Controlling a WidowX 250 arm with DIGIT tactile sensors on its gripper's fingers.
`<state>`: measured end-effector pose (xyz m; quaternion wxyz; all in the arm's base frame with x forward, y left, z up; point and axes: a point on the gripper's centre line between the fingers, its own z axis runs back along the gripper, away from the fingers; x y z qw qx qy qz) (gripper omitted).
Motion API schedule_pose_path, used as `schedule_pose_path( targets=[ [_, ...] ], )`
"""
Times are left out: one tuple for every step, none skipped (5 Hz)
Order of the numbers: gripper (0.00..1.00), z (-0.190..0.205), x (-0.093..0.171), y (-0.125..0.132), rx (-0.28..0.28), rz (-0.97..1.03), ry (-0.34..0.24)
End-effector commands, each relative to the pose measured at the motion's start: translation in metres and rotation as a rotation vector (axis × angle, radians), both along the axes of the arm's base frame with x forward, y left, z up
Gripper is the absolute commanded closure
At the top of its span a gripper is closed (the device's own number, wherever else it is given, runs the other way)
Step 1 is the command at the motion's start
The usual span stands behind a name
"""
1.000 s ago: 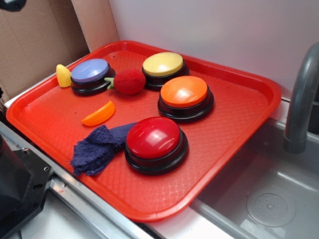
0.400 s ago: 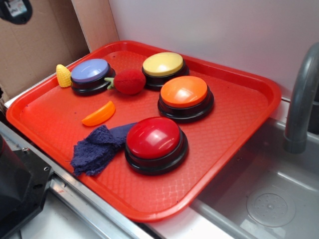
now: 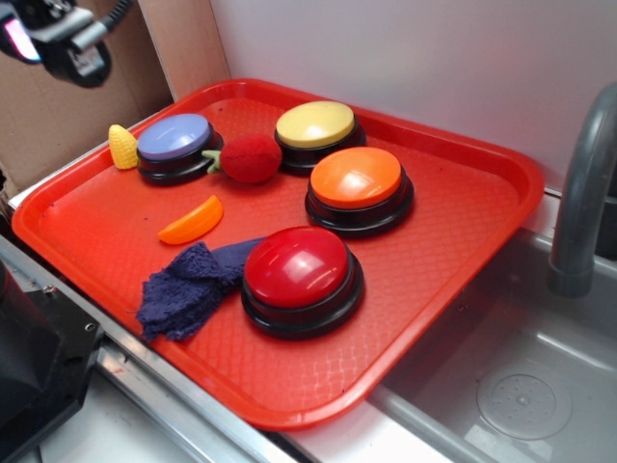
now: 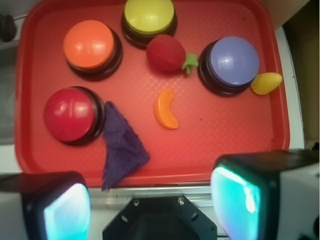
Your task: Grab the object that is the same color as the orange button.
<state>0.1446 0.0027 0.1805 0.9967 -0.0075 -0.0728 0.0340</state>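
Note:
The object, a small glossy orange crescent slice (image 3: 191,221) (image 4: 165,108), lies on the red tray (image 3: 453,222) left of centre, with nothing touching it. Further right and back stands the orange button (image 3: 356,178) (image 4: 89,44), a domed cap on a black base. My gripper (image 3: 53,39) hangs high at the top left corner, well above and away from the slice. In the wrist view its gripper (image 4: 150,205) is open, both pads wide apart with nothing between them, over the tray's near edge.
The tray also holds a red button (image 3: 299,270), a yellow button (image 3: 315,124), a purple button (image 3: 174,138), a red plush strawberry (image 3: 250,157), a yellow corn (image 3: 122,147) and a purple cloth (image 3: 188,286). A sink with a faucet (image 3: 583,193) lies to the right; cardboard stands behind on the left.
My gripper has come further into the exterior view at the top left, moving right and down. Everything on the tray has stayed in place.

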Motion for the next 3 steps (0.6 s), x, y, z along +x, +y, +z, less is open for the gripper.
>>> schedule_pose_path(
  targets=[
    [0.00,-0.028,0.013,0.016,-0.004,0.062,-0.059],
    [0.00,-0.047,0.020,0.023,-0.014,0.077,-0.042],
    [0.00,-0.068,0.031,0.028,-0.049,0.070,-0.038]
  ],
)
